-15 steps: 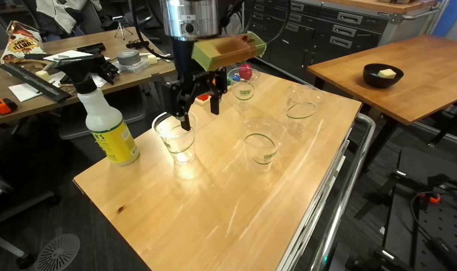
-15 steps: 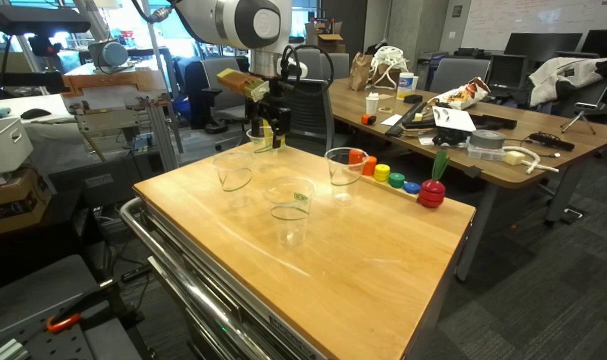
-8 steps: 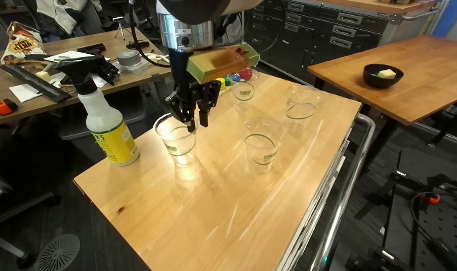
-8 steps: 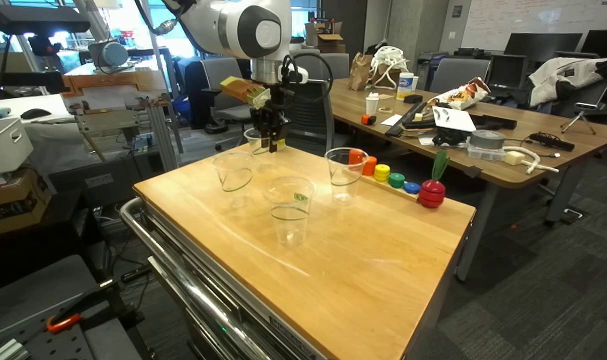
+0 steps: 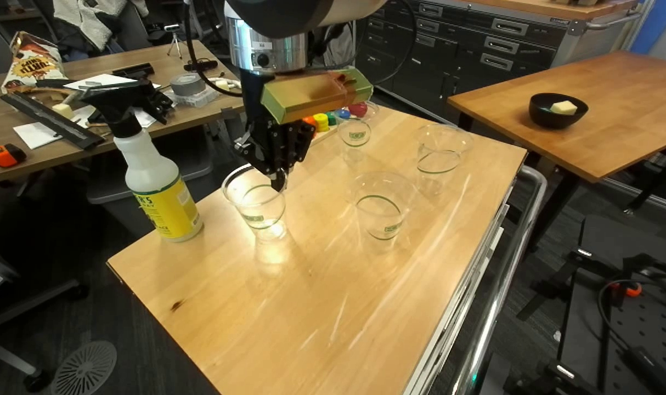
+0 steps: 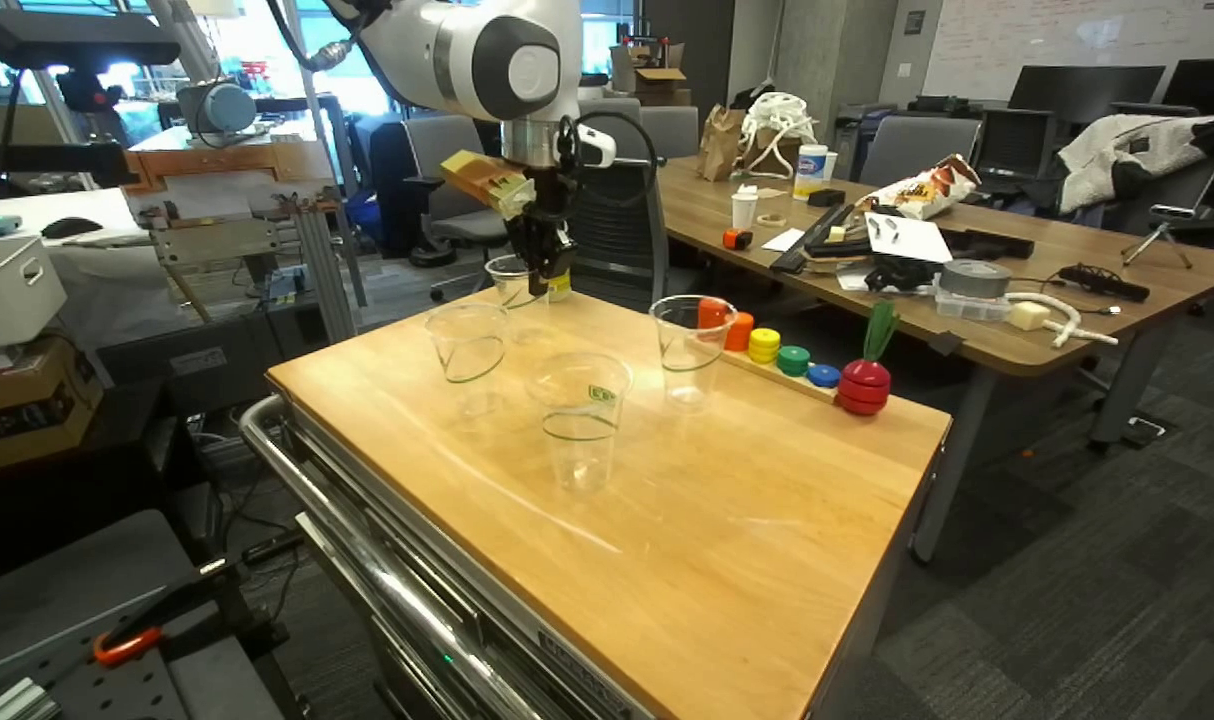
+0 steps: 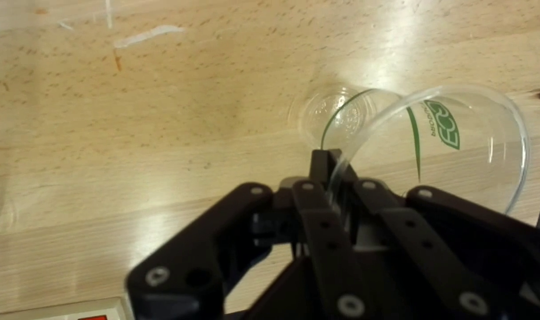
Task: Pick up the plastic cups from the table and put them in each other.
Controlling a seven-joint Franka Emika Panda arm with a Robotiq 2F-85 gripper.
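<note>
End effector [image 5: 278, 180], in an exterior view: fingertips together on the rim of the held cup [image 5: 259, 208], on the side away from the white, yellow-labelled spray bottle [image 5: 168, 195].

Nearest free cup [image 5: 385, 208], same view: upright, mouth up, well apart from the end effector, toward the metal rail [image 5: 502, 285]; probably the nesting target, so the carry should run sideways across the worktop [image 5: 311, 318].

Third cup [image 5: 355, 134] and fourth cup [image 5: 441, 153]: both upright, neither nested.

Held cup [image 6: 510, 290], in an exterior view: near the worktop's far corner, tapering downward, axis close to vertical; the nearest free cup lies on its rail side.

Coloured pieces [image 6: 793, 361]: smooth, rounded, in a row beyond the third cup.

Grip, in the wrist view: the clear wall passes between the dark fingertips [image 7: 320, 164]; the mouth spreads to their right.

Cup base: still resting on the worktop.

Cup material: thin, glossy plastic, green band and logo; likely to flex.

Worktop texture: pale, flecked wood, white scuffs.
</note>
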